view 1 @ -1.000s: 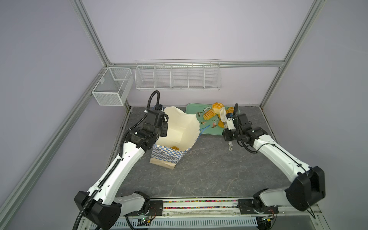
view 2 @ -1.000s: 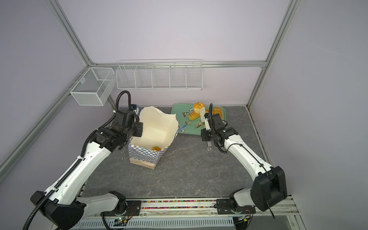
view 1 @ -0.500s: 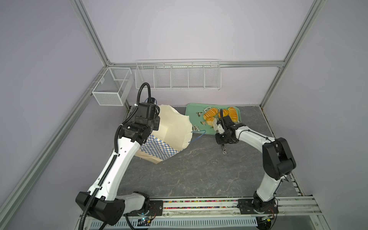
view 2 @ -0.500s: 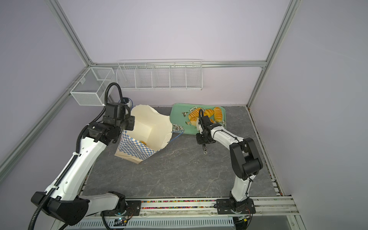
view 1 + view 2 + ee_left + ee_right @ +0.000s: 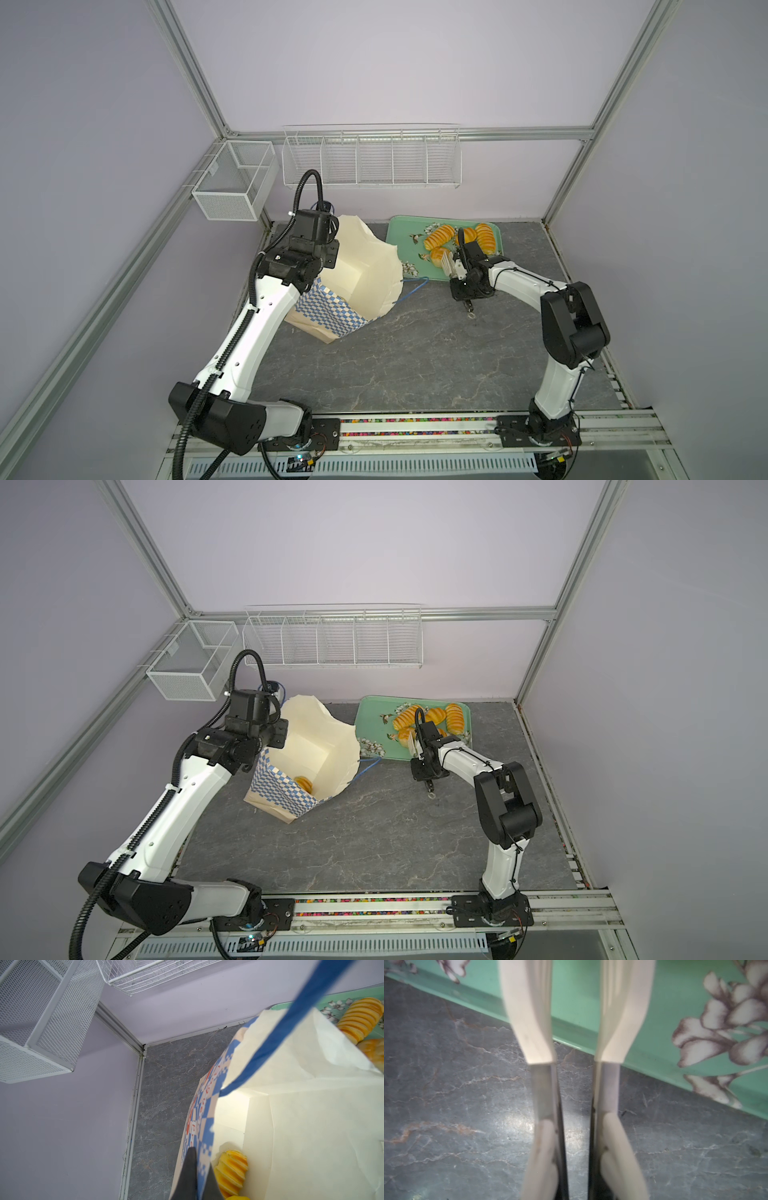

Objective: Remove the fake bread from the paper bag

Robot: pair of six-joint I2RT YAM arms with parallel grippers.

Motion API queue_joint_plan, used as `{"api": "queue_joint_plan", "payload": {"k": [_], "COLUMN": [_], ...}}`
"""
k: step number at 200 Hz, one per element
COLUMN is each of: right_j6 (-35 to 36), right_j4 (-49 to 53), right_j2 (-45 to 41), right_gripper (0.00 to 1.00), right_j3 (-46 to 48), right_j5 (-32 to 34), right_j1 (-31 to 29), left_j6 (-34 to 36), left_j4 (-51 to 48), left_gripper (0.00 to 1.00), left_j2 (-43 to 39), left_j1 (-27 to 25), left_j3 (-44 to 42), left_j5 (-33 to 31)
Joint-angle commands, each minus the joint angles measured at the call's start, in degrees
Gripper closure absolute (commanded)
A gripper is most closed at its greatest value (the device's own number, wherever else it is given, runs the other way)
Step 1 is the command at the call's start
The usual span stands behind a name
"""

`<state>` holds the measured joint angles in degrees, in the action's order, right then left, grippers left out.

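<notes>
1. The left hand point(image 5: 200, 1176) is pinching the checkered rim of the paper bag point(image 5: 365, 274), fingers pressed together on the paper. It is holding the bag tipped off upright on the desk point(image 5: 415, 353), with the mouth gaping up and toward the green flowered tray point(image 5: 401, 241).
2. The right hand point(image 5: 578, 1157) is gripping the metal tongs point(image 5: 606, 1084). The two tong arms are standing slightly apart with nothing between the white tips, which are hanging over the near edge of the tray.
3. Several pieces of fake bread point(image 5: 439, 236) are lying on the tray, just beyond the tong tips. At least one ribbed piece point(image 5: 303, 784) is sitting deep in the bag near its bottom, also showing in the left wrist view point(image 5: 230, 1169).
4. The step in hand looks like the gap between a drop-off and the next pickup, so the task is judged well along but not finished.
5. The next move is calling for the tongs to reach over the tray, close on a piece of the remaining bread and carry it across to the bag mouth. Meanwhile the left hand should be keeping the mouth wide and steady.
6. The blue cord handle point(image 5: 415, 286) is dangling at the rim nearest the tray and could be snagging the tongs.
</notes>
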<state>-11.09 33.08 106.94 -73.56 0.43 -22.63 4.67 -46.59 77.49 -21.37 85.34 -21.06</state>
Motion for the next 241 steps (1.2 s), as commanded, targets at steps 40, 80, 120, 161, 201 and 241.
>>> {"api": "queue_joint_plan", "payload": {"k": [40,80,120,161,201,241], "right_j6": [1.3,1.36,1.49,2.23,1.59,-3.71], "right_j4": [2.73,4.53,6.37,10.64,15.93,19.27], "right_j2": [-3.99,-7.88,-12.78,-23.4,-36.76,-46.47], "right_gripper": [0.61,0.61,0.65,0.66,0.67,0.68], "right_j3": [0.97,0.96,1.84,2.77,5.7,8.79], "right_j5": [1.49,1.46,1.19,0.68,-1.18,-2.75], "right_j1": [-0.39,-0.79,-0.92,-1.33,-3.05,-12.79], "left_j6": [-1.04,0.33,4.63,5.95,5.37,1.41], "left_j4": [2.44,3.74,3.47,1.22,-1.15,-4.64], "left_gripper": [1.0,1.0,1.0,1.0,1.0,1.0], "left_j2": [-0.15,-1.45,-1.22,1.36,3.45,2.55], "left_j1": [0.28,-0.19,-7.24,-15.77,-23.56,-28.3], "left_j3": [-1.5,-3.82,-5.04,-5.15,-5.41,-5.88], "left_j5": [3.6,6.9,2.97,-3.55,-7.75,-9.62]}}
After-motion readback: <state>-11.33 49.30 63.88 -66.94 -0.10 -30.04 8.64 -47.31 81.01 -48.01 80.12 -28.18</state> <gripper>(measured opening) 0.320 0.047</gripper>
